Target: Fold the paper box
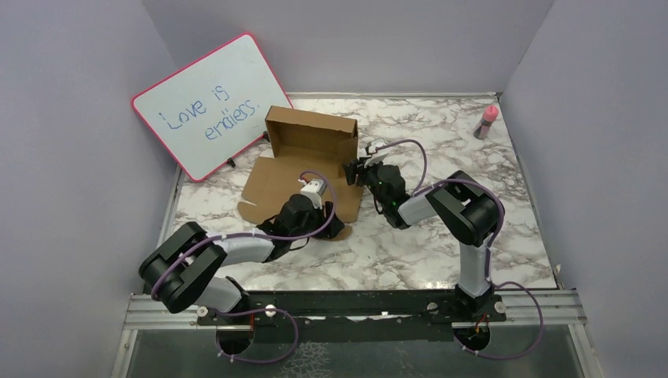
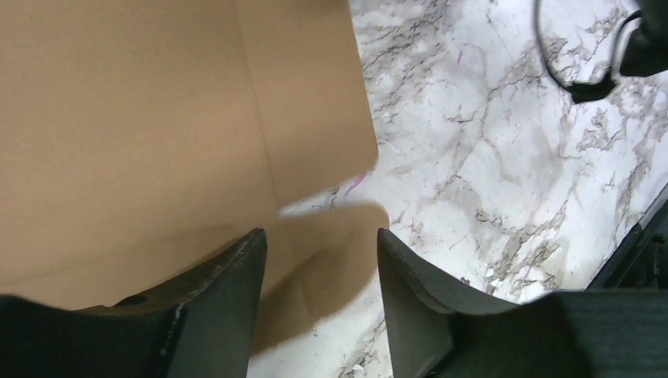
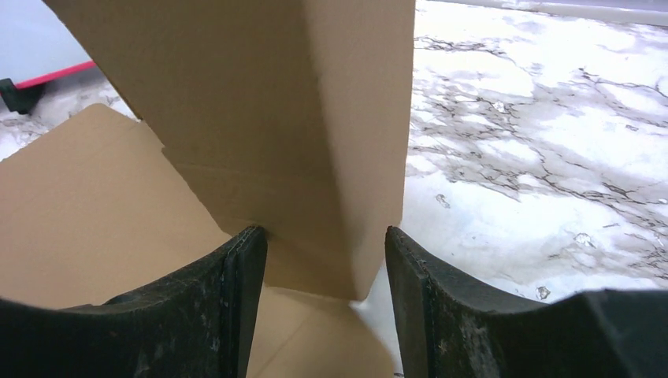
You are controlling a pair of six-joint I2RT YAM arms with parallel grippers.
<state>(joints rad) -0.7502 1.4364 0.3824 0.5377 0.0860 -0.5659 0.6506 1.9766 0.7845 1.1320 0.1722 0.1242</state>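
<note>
The paper box is a brown cardboard sheet lying flat on the marble table, with its far panel standing upright. My left gripper hangs low over the sheet's near right corner. In the left wrist view the gripper is open and the flat cardboard with a corner flap lies under it, unclamped. My right gripper is at the box's right side. Seen from the right wrist, that gripper is open, straddling a raised side flap. The left finger touches the flap; the right finger stands apart.
A pink-framed whiteboard leans at the back left, close behind the box. A pink bottle stands at the back right corner. Purple walls close in the table on three sides. The whiteboard's pink edge shows in the right wrist view.
</note>
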